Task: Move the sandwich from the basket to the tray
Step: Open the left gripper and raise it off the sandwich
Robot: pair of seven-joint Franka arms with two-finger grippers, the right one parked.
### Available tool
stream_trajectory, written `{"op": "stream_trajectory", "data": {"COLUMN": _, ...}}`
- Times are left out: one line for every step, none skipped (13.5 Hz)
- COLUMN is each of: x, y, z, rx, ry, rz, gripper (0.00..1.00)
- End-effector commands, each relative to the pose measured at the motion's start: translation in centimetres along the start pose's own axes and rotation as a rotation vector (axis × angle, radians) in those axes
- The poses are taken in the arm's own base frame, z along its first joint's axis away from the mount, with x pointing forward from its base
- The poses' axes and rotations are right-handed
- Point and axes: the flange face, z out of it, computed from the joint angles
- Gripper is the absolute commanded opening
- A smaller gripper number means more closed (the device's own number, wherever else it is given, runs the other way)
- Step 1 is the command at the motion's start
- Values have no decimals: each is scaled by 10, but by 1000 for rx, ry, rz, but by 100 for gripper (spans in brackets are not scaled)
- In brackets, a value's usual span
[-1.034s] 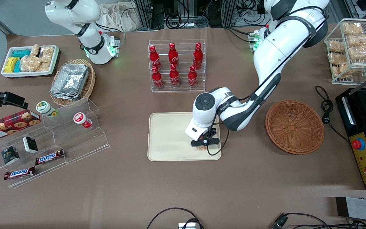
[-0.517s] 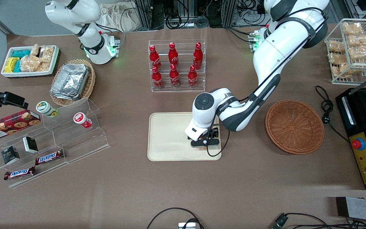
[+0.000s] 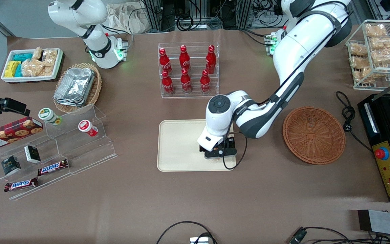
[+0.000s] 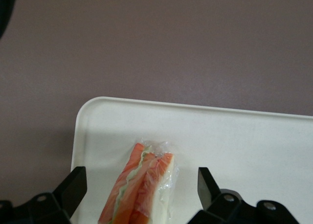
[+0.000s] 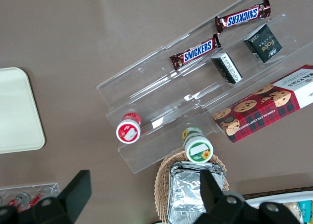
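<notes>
brown-covered table with the cream tray [image 3: 178,145] at its centre. the gripper [image 3: 219,153] hangs over the tray's corner nearest the working arm's end, jaws spread apart; the wrapped sandwich [image 4: 144,187] lies on the tray between the fingers [image 4: 73,190], untouched by them. the round basket [image 3: 313,135] sits apart, toward the working arm's end. cabling and metal framing line the table's edge.

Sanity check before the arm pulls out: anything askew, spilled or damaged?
Nothing stands out. The sandwich lies on the tray near a corner, wrap intact, no filling spilled. The gripper is open, fingers clear on either side of it. The basket sits upright, empty.
</notes>
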Motion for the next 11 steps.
{"op": "stream_trajectory", "data": {"x": 2, "y": -2, "z": -25, "rx": 34, "ry": 11, "rz": -26, "gripper": 100}}
{"op": "stream_trajectory", "data": {"x": 3, "y": -4, "z": -37, "rx": 39, "ry": 8, "rz": -39, "gripper": 100}}
{"op": "stream_trajectory", "data": {"x": 6, "y": -7, "z": -52, "rx": 47, "ry": -5, "rz": -63, "gripper": 100}}
{"op": "stream_trajectory", "data": {"x": 8, "y": -9, "z": -69, "rx": 53, "ry": -6, "rz": -80, "gripper": 100}}
{"op": "stream_trajectory", "data": {"x": 16, "y": -18, "z": -90, "rx": 67, "ry": -1, "rz": -107, "gripper": 100}}
{"op": "stream_trajectory", "data": {"x": 22, "y": -31, "z": -108, "rx": 100, "ry": -3, "rz": -130, "gripper": 100}}
{"op": "stream_trajectory", "data": {"x": 35, "y": -54, "z": -125, "rx": 146, "ry": -8, "rz": -158, "gripper": 100}}
{"op": "stream_trajectory", "data": {"x": 45, "y": -75, "z": -134, "rx": 185, "ry": -19, "rz": -191, "gripper": 100}}
{"op": "stream_trajectory", "data": {"x": 56, "y": -94, "z": -146, "rx": 199, "ry": -24, "rz": -222, "gripper": 100}}
{"op": "stream_trajectory", "data": {"x": 69, "y": -114, "z": -155, "rx": 195, "ry": -28, "rz": -249, "gripper": 100}}
{"op": "stream_trajectory", "data": {"x": 81, "y": -133, "z": -165, "rx": 185, "ry": -35, "rz": -259, "gripper": 100}}
